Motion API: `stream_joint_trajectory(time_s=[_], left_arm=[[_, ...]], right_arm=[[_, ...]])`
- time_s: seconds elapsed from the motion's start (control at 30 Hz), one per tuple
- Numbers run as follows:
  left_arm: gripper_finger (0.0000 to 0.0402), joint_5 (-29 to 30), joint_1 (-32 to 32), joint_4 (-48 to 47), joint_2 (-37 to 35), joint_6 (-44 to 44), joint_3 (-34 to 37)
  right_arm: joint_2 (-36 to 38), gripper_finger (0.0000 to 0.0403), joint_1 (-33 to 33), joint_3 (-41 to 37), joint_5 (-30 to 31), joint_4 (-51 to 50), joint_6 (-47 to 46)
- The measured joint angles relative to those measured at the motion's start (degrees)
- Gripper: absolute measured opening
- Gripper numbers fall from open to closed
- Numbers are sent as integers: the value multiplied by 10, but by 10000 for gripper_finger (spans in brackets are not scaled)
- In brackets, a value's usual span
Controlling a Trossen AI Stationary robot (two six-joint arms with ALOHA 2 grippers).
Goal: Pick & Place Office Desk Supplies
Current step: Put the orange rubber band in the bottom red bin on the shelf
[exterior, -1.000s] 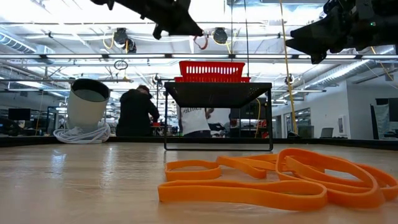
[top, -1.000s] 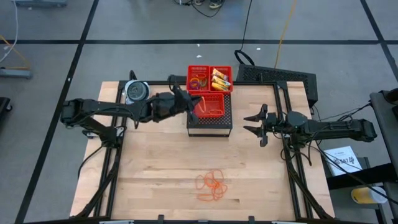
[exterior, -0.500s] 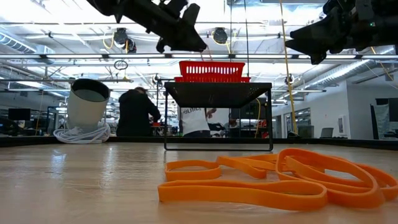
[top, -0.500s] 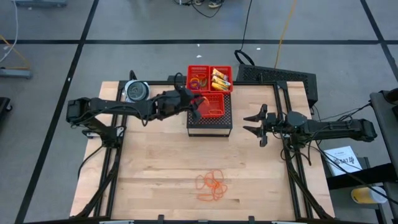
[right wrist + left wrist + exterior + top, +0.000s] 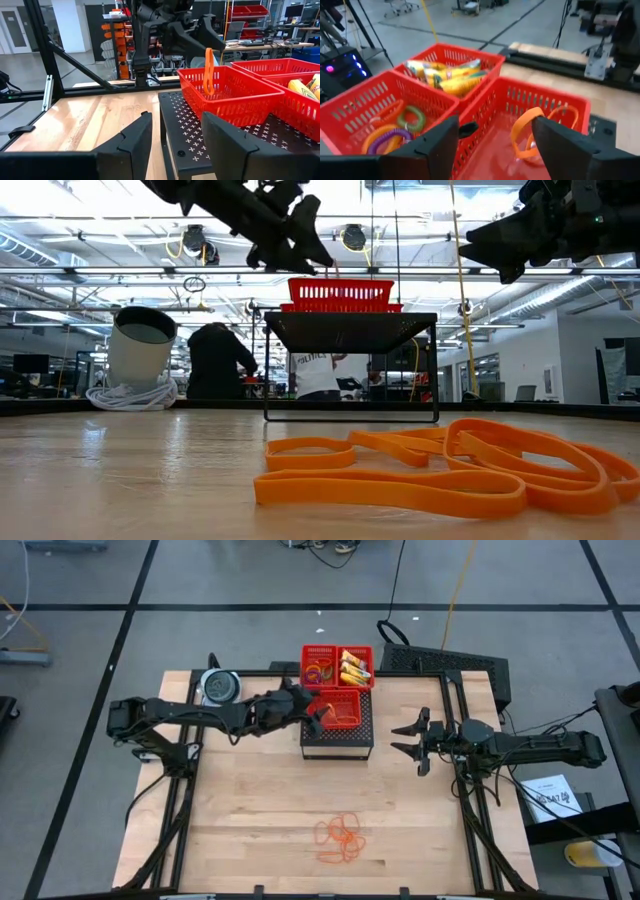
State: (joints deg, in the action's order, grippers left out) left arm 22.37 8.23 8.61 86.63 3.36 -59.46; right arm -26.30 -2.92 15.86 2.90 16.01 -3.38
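L gripper [image 5: 318, 716] over near red basket [image 5: 572, 107] atop black perforated stand [image 5: 337, 741], fingers [image 5: 436, 145] spread apart, nothing clamped. Orange rubber band [image 5: 527, 132] still hanging from tip of one finger, trailing down into basket; seen upright from R wrist too [image 5: 208, 70]. Beyond it, two more baskets: coloured rings [image 5: 395, 130] in one, yellow packets [image 5: 445, 77] in other. R gripper [image 5: 413, 740] parked well to right of stand, above table [image 5: 250, 830], jaws part-open, empty. More orange bands [image 5: 341, 837] piled on table, well clear of both grippers.
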Motion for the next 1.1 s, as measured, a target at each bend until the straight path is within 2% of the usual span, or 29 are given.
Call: stream_joint_trajectory(time_s=[0.13, 0.3, 0.6, 0.7, 0.83, 1.1], left_arm=[[266, 0, 0, -26, 0, 23, 0], [256, -6, 6, -33, 0, 123, 0], [244, -104, 47, -56, 0, 233, 0], [244, -133, 54, -60, 0, 234, 0], [244, -139, 52, -67, 0, 198, -3], [243, -117, 52, -258, 10, 198, -105]], right_arm=[[0, 160, 0, 0, 0, 0, 0], [0, 160, 0, 0, 0, 0, 0], [0, 160, 0, 0, 0, 0, 0], [0, 160, 0, 0, 0, 0, 0], [0, 160, 0, 0, 0, 0, 4], [-4, 160, 0, 0, 3, 0, 6]])
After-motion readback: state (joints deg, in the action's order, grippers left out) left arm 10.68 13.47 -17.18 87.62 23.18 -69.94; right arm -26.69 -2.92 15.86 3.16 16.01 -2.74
